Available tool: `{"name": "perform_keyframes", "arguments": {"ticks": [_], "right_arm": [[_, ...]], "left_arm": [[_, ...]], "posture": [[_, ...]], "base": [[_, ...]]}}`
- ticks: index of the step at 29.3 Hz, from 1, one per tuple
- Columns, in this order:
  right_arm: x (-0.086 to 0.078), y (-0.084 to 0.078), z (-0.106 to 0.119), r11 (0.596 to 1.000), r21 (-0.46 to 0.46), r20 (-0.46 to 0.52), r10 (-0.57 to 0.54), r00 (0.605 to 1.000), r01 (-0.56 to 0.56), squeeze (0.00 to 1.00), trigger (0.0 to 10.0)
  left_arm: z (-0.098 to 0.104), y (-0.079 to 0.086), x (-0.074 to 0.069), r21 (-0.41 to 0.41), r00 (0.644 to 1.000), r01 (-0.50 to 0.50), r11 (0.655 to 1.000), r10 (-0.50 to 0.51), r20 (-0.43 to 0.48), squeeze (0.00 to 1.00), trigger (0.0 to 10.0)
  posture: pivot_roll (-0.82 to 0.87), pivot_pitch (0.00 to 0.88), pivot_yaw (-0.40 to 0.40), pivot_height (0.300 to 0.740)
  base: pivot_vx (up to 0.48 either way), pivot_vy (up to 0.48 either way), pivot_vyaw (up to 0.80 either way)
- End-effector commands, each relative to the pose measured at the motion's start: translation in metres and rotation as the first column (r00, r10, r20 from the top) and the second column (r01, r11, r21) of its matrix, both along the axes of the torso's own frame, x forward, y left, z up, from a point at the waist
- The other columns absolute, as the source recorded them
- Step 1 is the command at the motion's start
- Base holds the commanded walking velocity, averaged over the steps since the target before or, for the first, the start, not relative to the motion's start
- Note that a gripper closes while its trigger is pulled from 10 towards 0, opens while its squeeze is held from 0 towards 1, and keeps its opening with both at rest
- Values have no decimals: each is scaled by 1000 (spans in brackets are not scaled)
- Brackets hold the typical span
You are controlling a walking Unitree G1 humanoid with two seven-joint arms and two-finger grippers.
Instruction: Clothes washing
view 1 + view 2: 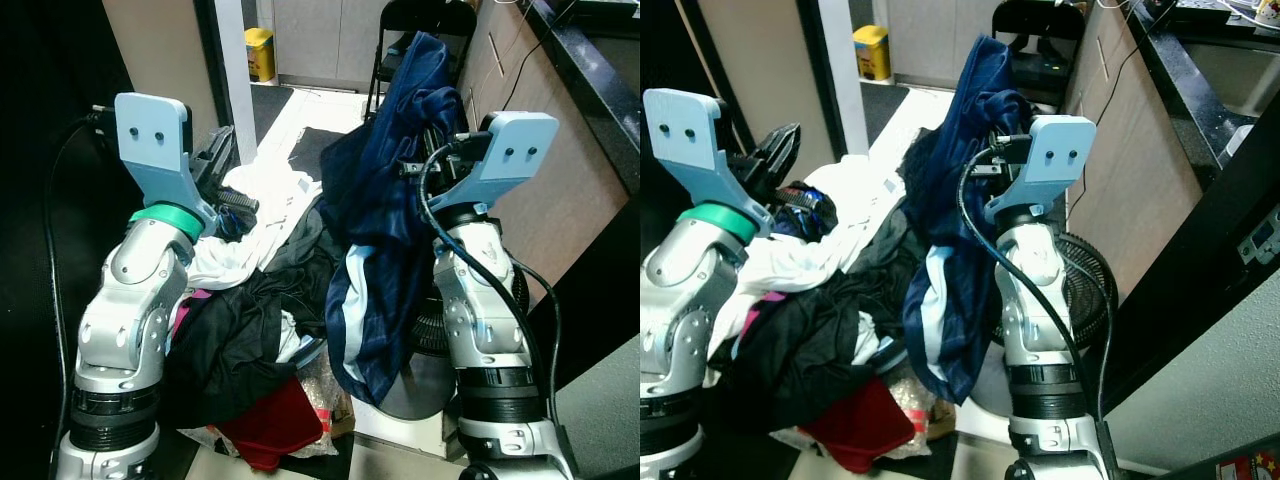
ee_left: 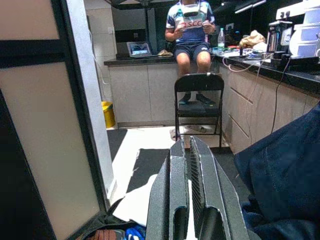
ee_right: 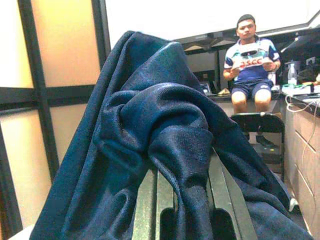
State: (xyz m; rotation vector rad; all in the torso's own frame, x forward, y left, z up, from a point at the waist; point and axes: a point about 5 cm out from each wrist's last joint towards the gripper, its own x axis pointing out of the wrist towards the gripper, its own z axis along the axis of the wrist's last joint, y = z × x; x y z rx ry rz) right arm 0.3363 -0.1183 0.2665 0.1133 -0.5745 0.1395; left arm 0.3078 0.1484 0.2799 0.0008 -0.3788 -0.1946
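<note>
- Clothes pile [image 1: 250, 330]: one heap on floor between both arms; red [image 1: 275, 420], black [image 1: 225, 350] and white [image 1: 255, 215] garments near to far.
- Navy garment [image 1: 385, 240]: one, with pale blue stripe, lifted above pile, draped over right gripper [image 3: 185, 200]; fingers pinching a fold of it.
- Fan [image 1: 1085, 290]: one, behind right arm, beside cabinet [image 1: 540, 110].
- Left gripper [image 2: 189, 190]: raised over white cloth, fingers pressed together, holding nothing.
- Folding chair [image 2: 198, 100]: one, farther off.
- Person [image 2: 191, 30]: one, seated on counter beyond.
- Yellow bin [image 1: 260, 52]: one, far.

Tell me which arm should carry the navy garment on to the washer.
Right: its jaws are already shut on the navy garment, lifted clear of the clothes pile. The left gripper is shut and holds nothing.
</note>
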Motion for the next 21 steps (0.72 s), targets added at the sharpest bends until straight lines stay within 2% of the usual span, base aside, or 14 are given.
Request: {"name": "perform_keyframes", "arguments": {"ticks": [1,21], "right_arm": [[0,3,-4,1000,-2,-10,3,1000,-3,0,10000],[2,5,-4,1000,-1,-16,-8,1000,8,0,10000]], "left_arm": [[-5,1,-1,8,1000,-8,1000,8,-11,0,10000],[-7,1,0,19,1000,-17,1000,18,-11,0,10000]], "posture": [[51,2,54,740],[51,0,57,740]], "base": [[-394,0,0],[-353,0,0]]}}
